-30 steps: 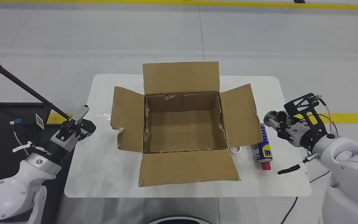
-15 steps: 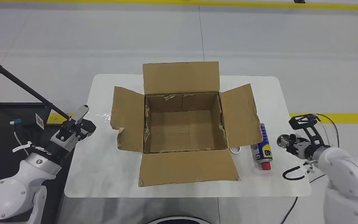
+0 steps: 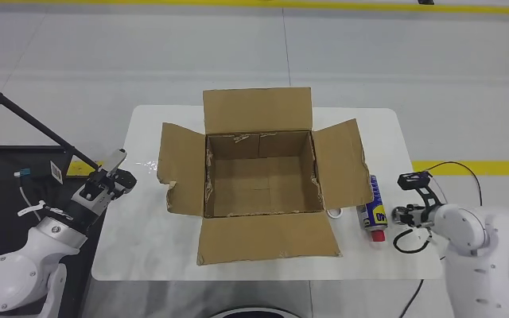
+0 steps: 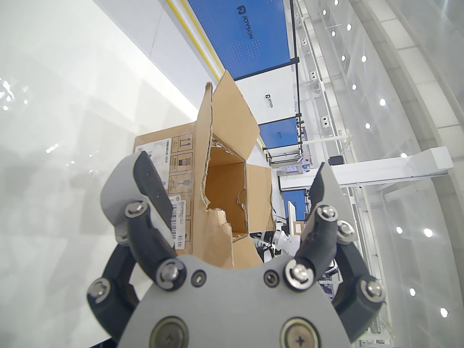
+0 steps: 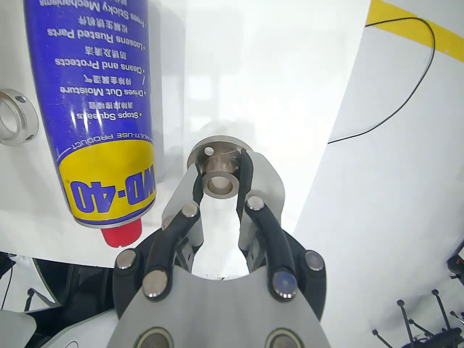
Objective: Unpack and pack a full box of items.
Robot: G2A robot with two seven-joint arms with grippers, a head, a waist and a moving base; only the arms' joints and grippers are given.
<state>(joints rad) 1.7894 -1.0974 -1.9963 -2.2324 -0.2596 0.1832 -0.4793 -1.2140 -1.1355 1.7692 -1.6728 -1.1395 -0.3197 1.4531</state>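
The right fingers pinch a metal bushing over the bench, just beside a spray can lying there. The left fingers gape wide, empty, facing the open box mid-bench.

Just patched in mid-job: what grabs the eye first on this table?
The big brown cardboard box sits at the centre of the white table, all four flaps open. On the robot's right, a blue-and-yellow spray can with a red cap lies on its side beside the box, and the right gripper is shut on a small silver flanged metal bushing next to the can.
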